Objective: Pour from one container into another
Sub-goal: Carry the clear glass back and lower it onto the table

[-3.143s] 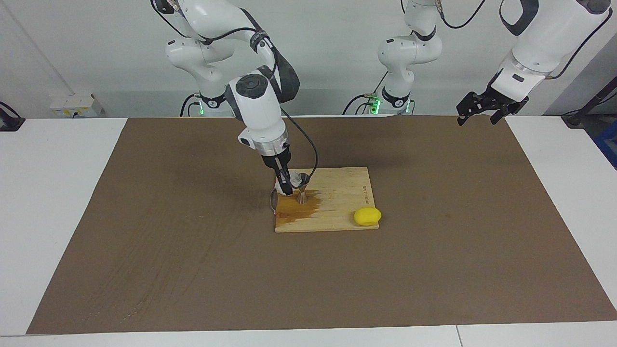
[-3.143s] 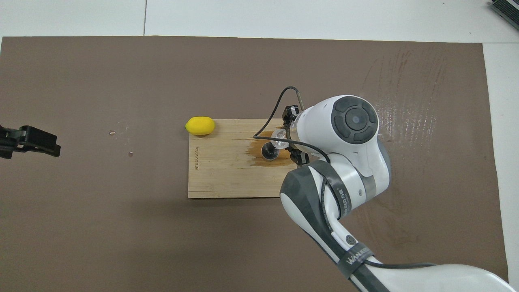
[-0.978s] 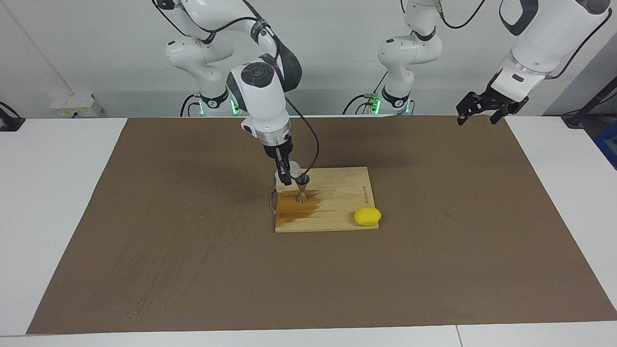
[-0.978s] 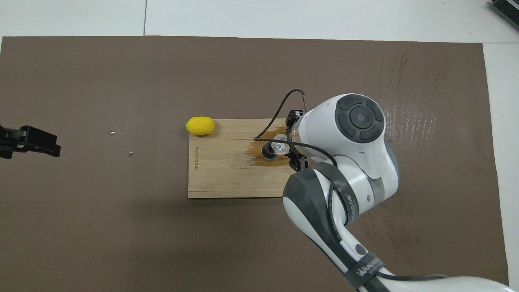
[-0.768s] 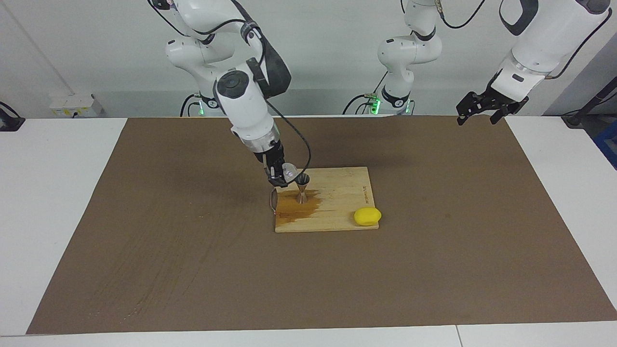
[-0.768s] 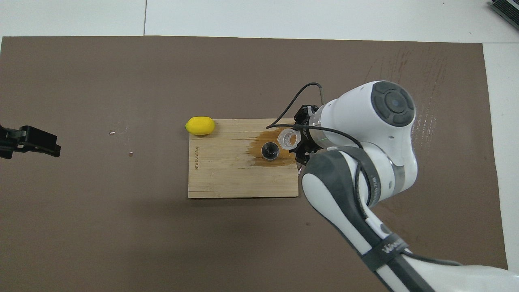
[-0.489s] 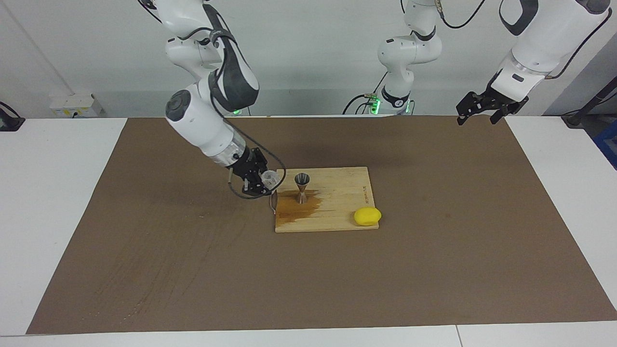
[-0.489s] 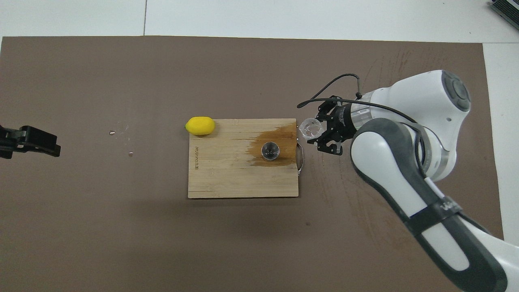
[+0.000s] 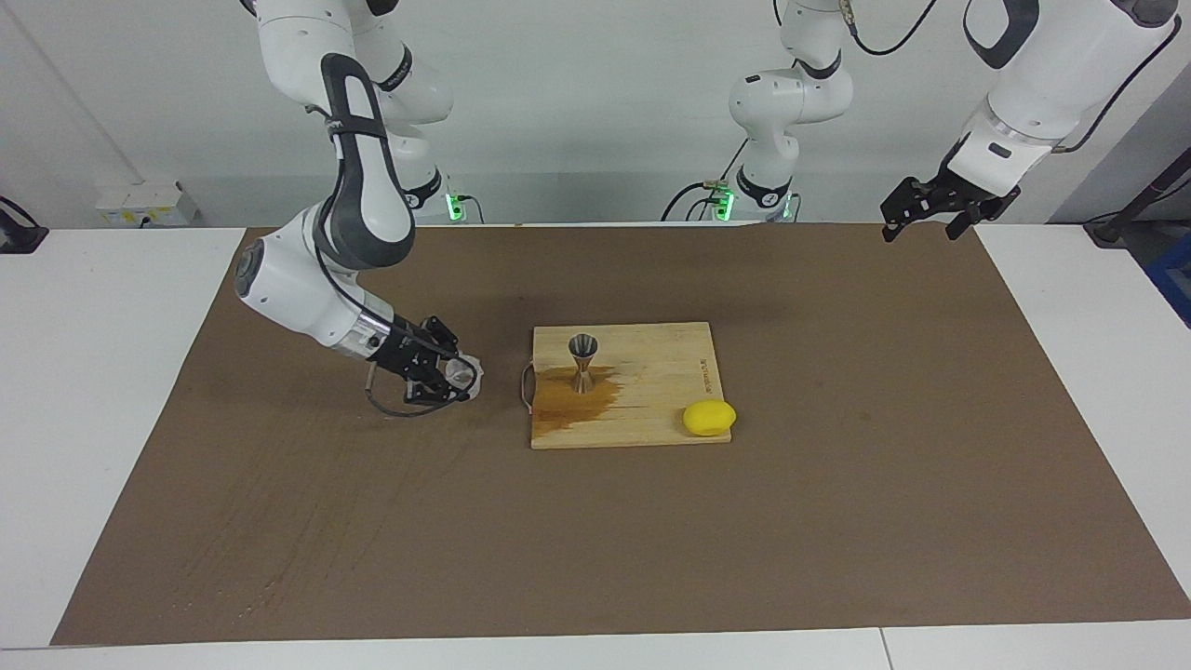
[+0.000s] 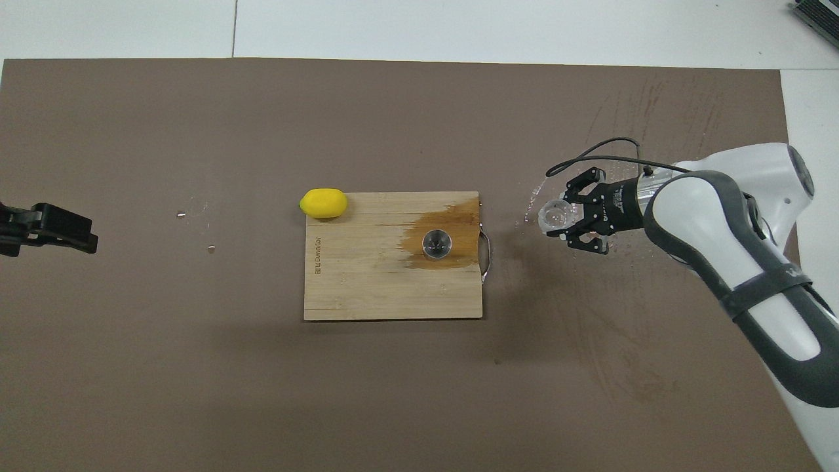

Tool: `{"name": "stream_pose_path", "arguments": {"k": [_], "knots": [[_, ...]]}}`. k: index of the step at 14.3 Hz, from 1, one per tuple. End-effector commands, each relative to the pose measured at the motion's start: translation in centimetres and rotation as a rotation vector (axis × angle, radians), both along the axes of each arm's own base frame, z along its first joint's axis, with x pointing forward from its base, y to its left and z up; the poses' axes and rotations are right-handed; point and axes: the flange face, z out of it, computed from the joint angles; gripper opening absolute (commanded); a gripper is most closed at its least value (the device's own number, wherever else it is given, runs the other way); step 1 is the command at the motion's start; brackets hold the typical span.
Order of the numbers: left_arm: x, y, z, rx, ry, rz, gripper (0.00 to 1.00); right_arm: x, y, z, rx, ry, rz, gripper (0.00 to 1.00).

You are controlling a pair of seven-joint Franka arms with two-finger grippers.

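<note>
the right gripper (image 9: 453, 375) hangs low over the brown mat (image 9: 372, 521) toward the right arm's end of the counter (image 9: 93, 372), its arm reaching in at a shallow slant. its fingers (image 10: 585, 244) are closed on the small clear cup (image 9: 458, 372), which is held roughly upright in the grip, its open mouth turned up; whether the cup touches the mat cannot be told. the cup sits well apart from the board, with bare mat between them. in the overhead view the clear cup (image 10: 554, 217) shows as a round glassy shape at the end of the right gripper (image 10: 569, 218), with a few wet specks on the mat just beside it. the silver jigger (image 9: 583, 362) stands upright on the board, in the half toward the right arm's end, in the middle of a dark wet stain (image 9: 568, 398) that spreads across that part of the wood. a yellow lemon (image 9: 709, 418) rests at the board's corner toward the left arm's end, farther from the robots than the jigger. the left gripper (image 9: 923, 216) waits raised over the mat's edge at the left arm's end, its fingers spread apart and holding nothing.
</note>
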Motion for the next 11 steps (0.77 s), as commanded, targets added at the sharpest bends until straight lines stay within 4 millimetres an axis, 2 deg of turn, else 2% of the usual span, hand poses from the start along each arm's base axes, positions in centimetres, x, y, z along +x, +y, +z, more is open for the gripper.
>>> {"name": "stream_pose_path", "arguments": {"k": [1,5,9,11], "knots": [[-0.6,0.1,0.3,0.016,0.006,-0.006,1.00,-0.5,-3.4,-2.1,0.057,-0.017,0.022,0.00],[-0.6,0.1,0.3,0.016,0.006,-0.006,1.00,-0.5,-6.3,-5.6,0.115,-0.007,0.072,0.00],[-0.6,0.1,0.3,0.016,0.006,-0.008,1.00,-0.6,-6.7,-7.1,0.132,-0.010,0.070,0.00],[-0.6,0.1,0.3,0.016,0.006,-0.006,1.00,-1.0,-5.8,-7.5,0.134,-0.025,0.113,0.00]]}}
